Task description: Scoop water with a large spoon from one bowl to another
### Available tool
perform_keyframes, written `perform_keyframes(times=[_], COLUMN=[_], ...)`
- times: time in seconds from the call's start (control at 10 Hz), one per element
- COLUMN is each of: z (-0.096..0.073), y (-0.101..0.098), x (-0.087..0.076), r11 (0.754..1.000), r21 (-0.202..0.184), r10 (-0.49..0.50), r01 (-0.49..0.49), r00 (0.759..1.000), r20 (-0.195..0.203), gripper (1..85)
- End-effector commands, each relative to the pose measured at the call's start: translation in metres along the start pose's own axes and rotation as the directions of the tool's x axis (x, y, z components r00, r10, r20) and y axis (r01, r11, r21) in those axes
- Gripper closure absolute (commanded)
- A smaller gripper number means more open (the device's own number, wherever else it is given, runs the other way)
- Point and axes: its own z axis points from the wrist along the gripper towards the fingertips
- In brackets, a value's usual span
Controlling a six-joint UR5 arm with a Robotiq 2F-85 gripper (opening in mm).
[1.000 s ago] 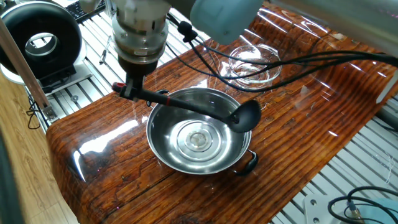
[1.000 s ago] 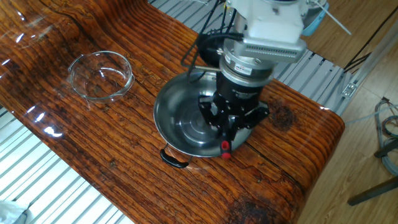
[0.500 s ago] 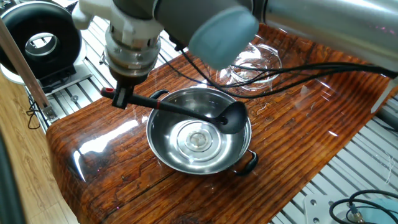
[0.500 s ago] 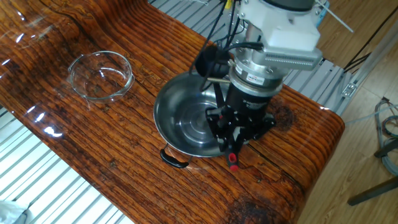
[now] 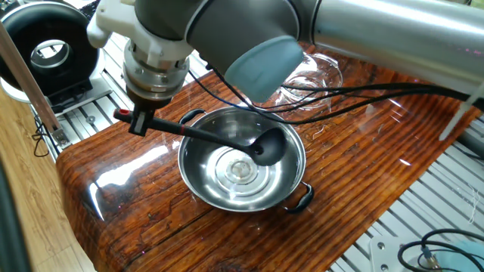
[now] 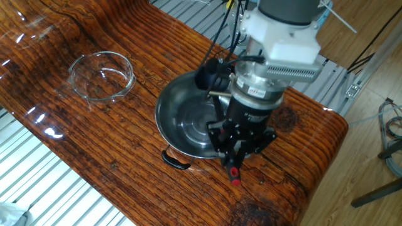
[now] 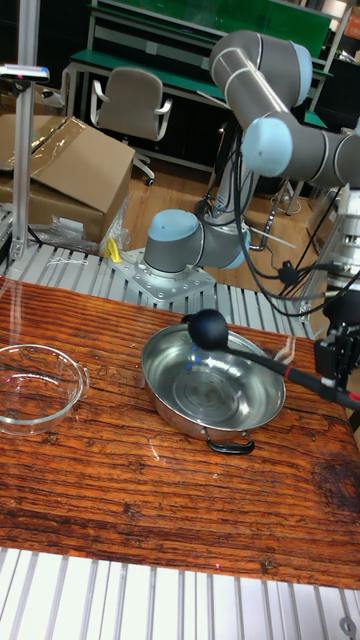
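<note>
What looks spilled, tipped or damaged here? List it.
Nothing stands out. The steel bowl and glass bowl sit upright on the table, and the gripper holds the ladle by its handle end over the steel bowl.

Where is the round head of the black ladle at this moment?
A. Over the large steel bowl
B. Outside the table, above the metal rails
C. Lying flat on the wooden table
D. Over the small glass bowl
A: the ladle head hangs over the steel bowl, while the glass bowl stands apart.
</note>
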Motion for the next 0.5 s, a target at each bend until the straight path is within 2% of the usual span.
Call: perform_keyframes(times=[0.0, 0.1, 0.4], z=[0.009, 0.01, 0.02], y=[-0.012, -0.018, -0.024], x=[-0.012, -0.008, -0.01], r11=[1.0, 1.0, 1.0], r21=[-0.026, -0.01, 0.001], r10=[-0.004, -0.014, -0.017], r01=[0.006, 0.014, 0.017], r00=[0.999, 0.999, 0.999], r20=[0.048, 0.034, 0.049], gripper=[84.7, 84.7, 84.7])
